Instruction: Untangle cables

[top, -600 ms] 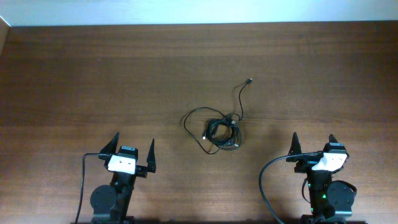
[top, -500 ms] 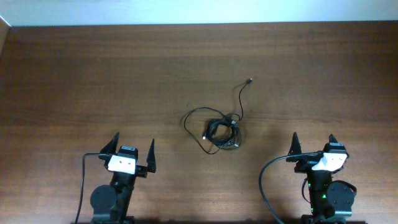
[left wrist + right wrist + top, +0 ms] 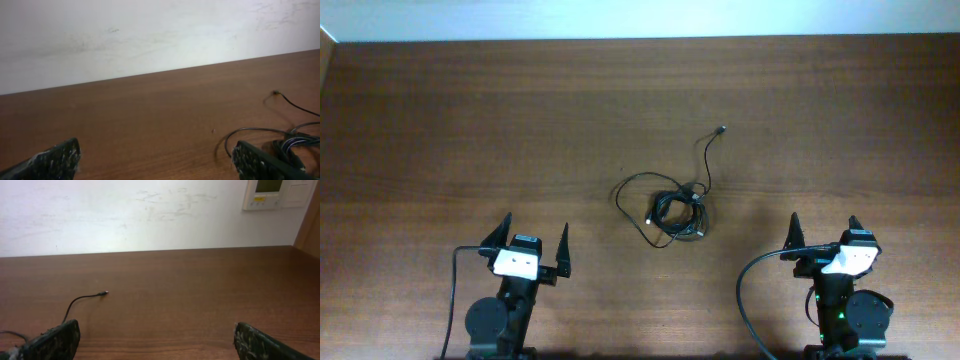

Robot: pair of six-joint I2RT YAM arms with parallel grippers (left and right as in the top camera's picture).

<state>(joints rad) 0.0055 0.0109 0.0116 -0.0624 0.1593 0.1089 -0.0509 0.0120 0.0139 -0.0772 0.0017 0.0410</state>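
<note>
While both of my arms sit at the near edge of the bench (image 3: 470, 120), my left gripper (image 3: 537, 226) and my right gripper (image 3: 825, 222) are each spread wide, their dark fingers far apart, grasping nothing and touching nothing but air. The cables (image 3: 675, 210) lie near the middle of the bench, farther out than either gripper and between the two, well apart from both. They are bunched into a small dark knot, with a loose loop (image 3: 632, 192) swinging out to its left. One thin strand runs off toward the far right and ends in a small plug (image 3: 722, 129). From my left wrist the bundle shows low at the right, just beyond my right-hand finger (image 3: 260, 162). From my right wrist only the plug-ended strand shows, lying on the wood at the left, past my left-hand finger (image 3: 52, 341).
</note>
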